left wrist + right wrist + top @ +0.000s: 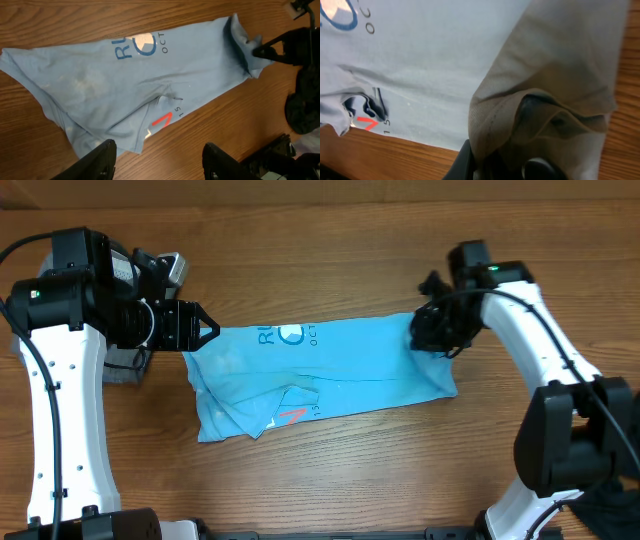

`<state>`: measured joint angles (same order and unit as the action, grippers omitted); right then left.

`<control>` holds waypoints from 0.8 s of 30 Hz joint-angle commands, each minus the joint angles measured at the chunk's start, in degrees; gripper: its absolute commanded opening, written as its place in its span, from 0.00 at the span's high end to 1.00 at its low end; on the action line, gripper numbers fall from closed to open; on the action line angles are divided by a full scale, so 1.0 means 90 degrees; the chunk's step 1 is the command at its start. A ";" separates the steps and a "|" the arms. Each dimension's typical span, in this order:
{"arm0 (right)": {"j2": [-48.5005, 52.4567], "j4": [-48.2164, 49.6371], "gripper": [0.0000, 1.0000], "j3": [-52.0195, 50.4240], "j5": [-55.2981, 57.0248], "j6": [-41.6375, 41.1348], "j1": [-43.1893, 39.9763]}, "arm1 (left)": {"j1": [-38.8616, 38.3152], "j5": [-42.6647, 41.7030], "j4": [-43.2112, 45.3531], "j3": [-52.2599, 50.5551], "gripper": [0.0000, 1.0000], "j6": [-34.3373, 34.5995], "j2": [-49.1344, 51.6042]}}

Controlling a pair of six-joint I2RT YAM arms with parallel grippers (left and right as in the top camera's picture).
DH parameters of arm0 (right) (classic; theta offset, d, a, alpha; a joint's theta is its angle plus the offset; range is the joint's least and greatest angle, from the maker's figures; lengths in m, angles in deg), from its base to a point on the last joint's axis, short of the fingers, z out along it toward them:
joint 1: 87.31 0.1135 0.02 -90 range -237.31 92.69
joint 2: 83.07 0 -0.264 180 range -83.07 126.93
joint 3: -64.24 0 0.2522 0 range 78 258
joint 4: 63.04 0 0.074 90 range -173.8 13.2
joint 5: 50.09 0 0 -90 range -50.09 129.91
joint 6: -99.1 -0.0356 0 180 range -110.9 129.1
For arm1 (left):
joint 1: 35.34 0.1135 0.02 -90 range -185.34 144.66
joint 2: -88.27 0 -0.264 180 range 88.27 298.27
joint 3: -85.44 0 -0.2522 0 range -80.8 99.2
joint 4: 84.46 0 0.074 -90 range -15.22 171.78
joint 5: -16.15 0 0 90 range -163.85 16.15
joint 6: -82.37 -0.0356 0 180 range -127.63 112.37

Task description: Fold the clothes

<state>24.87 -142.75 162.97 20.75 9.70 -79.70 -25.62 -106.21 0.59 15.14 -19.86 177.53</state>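
1. The light-blue T-shirt (340, 370) lies partly folded in the middle of the tabletop (350, 470), with bare wood around all its edges.
2. The right fingers (428, 332) are clamped on its far right corner.
3. The left fingers (203, 328) stand apart, empty, high above its far left corner.

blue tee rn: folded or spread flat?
Partly folded. The T-shirt lies as a narrow strip, lower edge doubled over by the red mark; right gripper pinches its bunched right end.
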 commanded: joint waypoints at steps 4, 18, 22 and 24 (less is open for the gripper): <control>-0.0017 0.0287 0.96 -0.0214 0.0457 -0.0610 0.0549 | -0.0041 -0.0078 -0.0058 0.0102 0.41 -0.0092 -0.0085; -0.0406 0.0641 0.63 -0.0143 -0.0063 -0.0767 0.0185 | -0.0041 -0.0073 -0.0124 0.0102 0.41 -0.0097 -0.0085; -0.0347 0.0338 0.63 -0.0177 0.0406 -0.1056 -0.0350 | -0.0041 -0.0056 -0.0131 0.0102 0.41 -0.0097 -0.0085; -0.0345 0.0367 0.63 -0.0282 0.0539 -0.1093 -0.0549 | -0.0041 -0.0056 -0.0119 0.0102 0.41 -0.0097 -0.0085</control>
<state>23.36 -139.51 160.02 22.15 2.18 -81.66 -25.60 -106.19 -0.53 15.14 -19.86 177.53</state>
